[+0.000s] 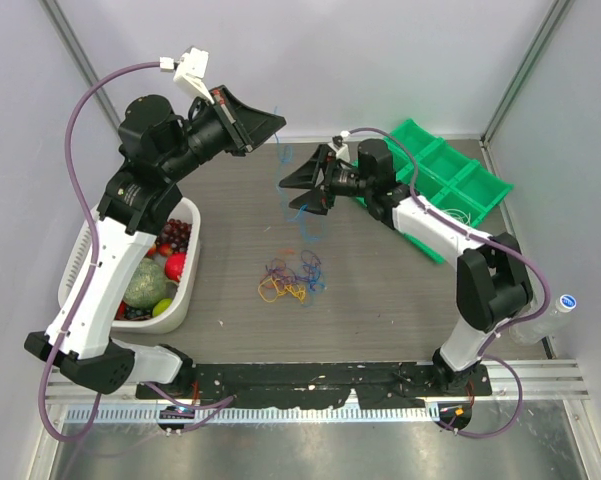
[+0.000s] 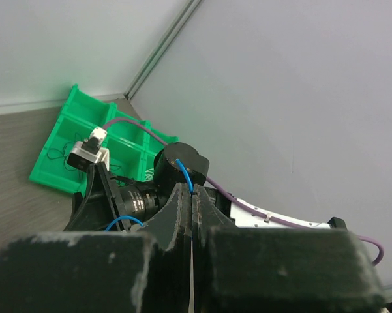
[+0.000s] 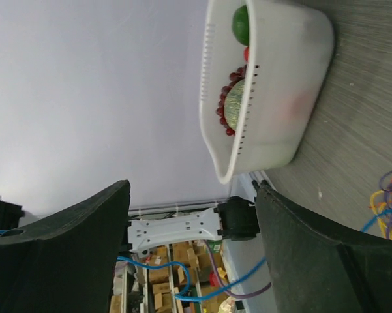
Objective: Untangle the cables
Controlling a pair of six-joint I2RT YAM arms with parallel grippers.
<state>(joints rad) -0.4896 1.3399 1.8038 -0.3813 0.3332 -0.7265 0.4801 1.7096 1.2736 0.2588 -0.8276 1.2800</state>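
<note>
Where the cables (image 1: 290, 280) lie, basket (image 1: 183, 303) and tray (image 1: 488, 188) stand apart.

A white basket (image 1: 185, 300) held grapes (image 1: 177, 234) and other fruit. Well right of the basket lay a green divided tray (image 1: 475, 185) and a clear bottle (image 1: 552, 318).

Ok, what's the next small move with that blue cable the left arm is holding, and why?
Probably close the right jaws on the blue cable. They stand open with that strand seemingly running between them, the left jaws are shut on it, and the tangled pile lies below.
</note>
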